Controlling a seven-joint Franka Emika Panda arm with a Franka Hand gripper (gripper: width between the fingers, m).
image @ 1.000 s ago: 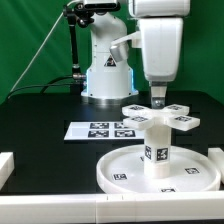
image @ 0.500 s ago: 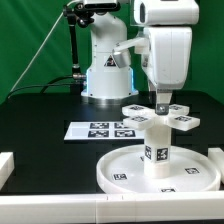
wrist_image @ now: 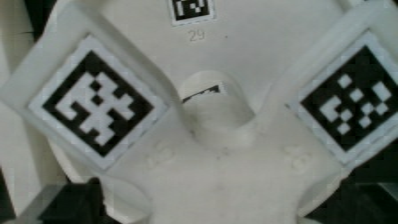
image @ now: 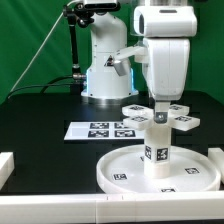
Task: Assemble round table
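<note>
The white cross-bar foot (image: 179, 121), with tags on its arms, sits on top of the short cylinder leg (image: 156, 150). The leg stands upright in the middle of the large rimmed round disc (image: 112, 172) at the front of the exterior view. My gripper (image: 160, 111) is low over the foot's centre, with a finger on either side of the hub. In the wrist view the foot (wrist_image: 214, 130) fills the picture. The dark fingertips (wrist_image: 68, 206) show wide apart at its edges, so my gripper (wrist_image: 214, 208) is open around it.
The marker board (image: 98, 129) lies flat behind the disc on the exterior view's left. Plain white corner brackets stand at the left edge (image: 5, 165), the right edge (image: 215, 160) and along the front (image: 60, 207). The robot's base (image: 105, 70) stands at the back.
My gripper has turned about its axis and come down from just above the foot to around its hub. The foot, leg and disc have not moved.
</note>
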